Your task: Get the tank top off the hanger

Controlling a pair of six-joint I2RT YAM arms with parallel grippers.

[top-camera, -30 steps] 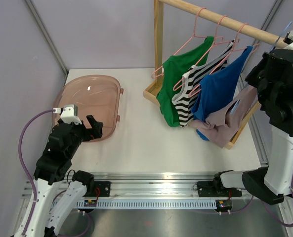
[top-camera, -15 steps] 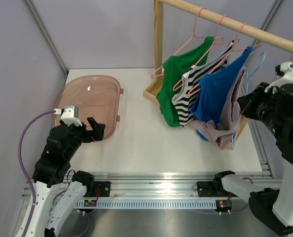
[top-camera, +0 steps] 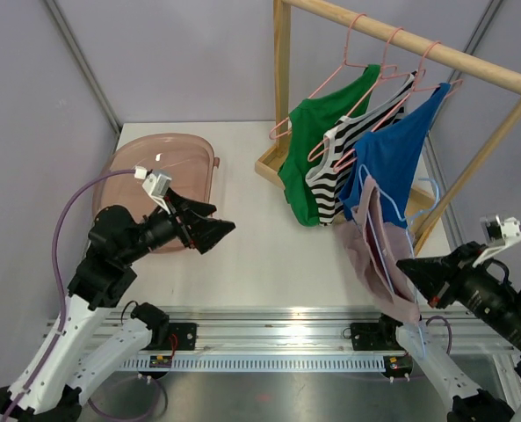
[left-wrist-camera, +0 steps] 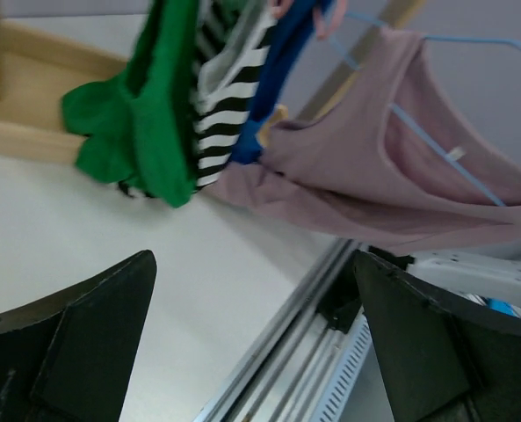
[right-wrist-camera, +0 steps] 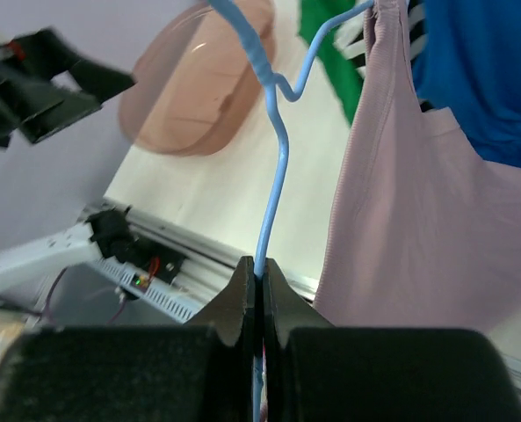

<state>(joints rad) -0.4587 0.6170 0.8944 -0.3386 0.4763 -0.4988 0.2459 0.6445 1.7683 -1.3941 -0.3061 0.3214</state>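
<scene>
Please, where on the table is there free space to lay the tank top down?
The widest bare table lies between the bin and the rack, forward to the rail; the open left gripper juts over its left edge. The right side is crowded: hanging tops, and the tank top held on its hanger by the right gripper.

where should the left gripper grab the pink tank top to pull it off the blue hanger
Probably the edge of the pink tank top by the shoulder strap, near the hanger's far left end, coming in from the left arm's side with the open left gripper. The right gripper is shut on the blue hanger wire, and that edge is clear of that gripper.
</scene>
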